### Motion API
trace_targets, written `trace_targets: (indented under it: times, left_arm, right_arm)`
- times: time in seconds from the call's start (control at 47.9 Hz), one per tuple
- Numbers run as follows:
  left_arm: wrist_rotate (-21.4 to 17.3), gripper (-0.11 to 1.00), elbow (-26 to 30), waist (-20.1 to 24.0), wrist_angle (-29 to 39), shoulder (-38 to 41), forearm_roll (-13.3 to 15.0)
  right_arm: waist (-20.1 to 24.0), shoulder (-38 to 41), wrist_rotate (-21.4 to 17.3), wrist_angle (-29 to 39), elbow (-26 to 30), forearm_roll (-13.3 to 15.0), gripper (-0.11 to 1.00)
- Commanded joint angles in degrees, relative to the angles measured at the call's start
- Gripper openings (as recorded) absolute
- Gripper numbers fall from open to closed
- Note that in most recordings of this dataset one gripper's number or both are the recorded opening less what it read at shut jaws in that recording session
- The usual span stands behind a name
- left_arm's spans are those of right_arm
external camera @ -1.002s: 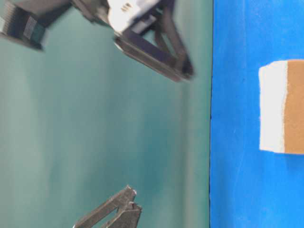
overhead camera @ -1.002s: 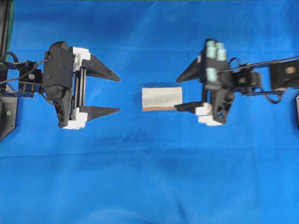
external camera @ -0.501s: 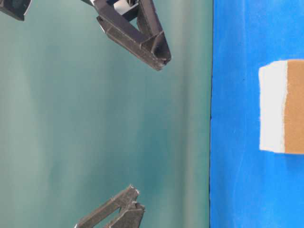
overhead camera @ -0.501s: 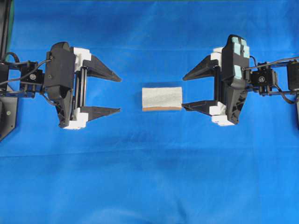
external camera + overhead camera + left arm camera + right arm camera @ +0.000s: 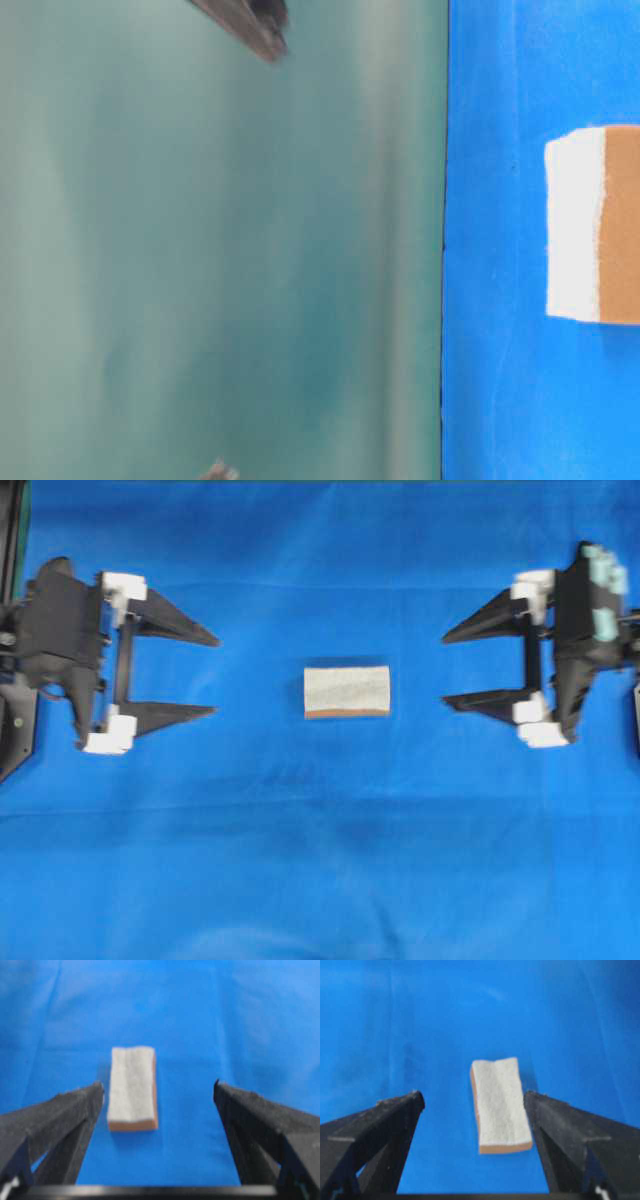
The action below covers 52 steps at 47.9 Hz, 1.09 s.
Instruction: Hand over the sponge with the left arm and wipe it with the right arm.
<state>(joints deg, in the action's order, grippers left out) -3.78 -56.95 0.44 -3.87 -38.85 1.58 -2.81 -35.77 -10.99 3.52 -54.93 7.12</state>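
I note both tools have drawn back outward since before: left tool (image 5: pixel 210 675) and right tool (image 5: pixel 448 670) spread, empty (sponge (image 5: pixel 346 691) unmoved on the blue surface (image 5: pixel 320 860)).

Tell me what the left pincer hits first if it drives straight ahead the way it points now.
Probably the sponge. The left pincer is open and points across the blue cloth at it, with only bare cloth between. Its height above the cloth is unclear, so it might pass over.

Blue table (image 5: pixel 320 860), one sponge (image 5: pixel 346 691)
The sponge is lying flat at frame centre, pale side facing up.
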Motion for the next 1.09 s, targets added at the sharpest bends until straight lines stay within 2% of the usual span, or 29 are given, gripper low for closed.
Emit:
trace_targets:
  times: [0.0, 0.209, 0.334, 0.543, 0.793, 1.065]
  left_arm:
    - [-0.09, 0.89, -0.26, -0.09, 1.32, -3.96, -0.09]
    - [-0.26, 0.89, -2.81, -0.09, 8.61, -13.97, -0.09]
    - [-0.35, 0.89, -5.71, -0.09, 11.43, -20.04, -0.09]
    - [-0.26, 0.89, -11.51, -0.09, 12.30, -29.71, -0.09]
    - [-0.26, 0.88, -17.75, -0.09, 12.30, -37.09, -0.09]
    - [-0.09, 0.88, -19.16, -0.09, 12.30, -37.71, 0.00]
  right_arm:
    - [0.09, -4.92, 0.09, 2.55, -0.18, 0.00, 0.74]
    - [0.09, -15.64, 0.18, 9.58, -3.25, 0.18, 0.74]
    - [0.00, -21.18, 0.18, 10.90, -6.86, 0.26, 0.74]
    - [0.09, -28.92, 0.00, 10.81, -13.27, -0.35, 0.74]
    - [0.09, -32.70, -0.88, 5.54, -20.13, -1.76, 0.74]
    - [0.00, -32.61, -1.23, 3.87, -20.92, -1.76, 0.74]
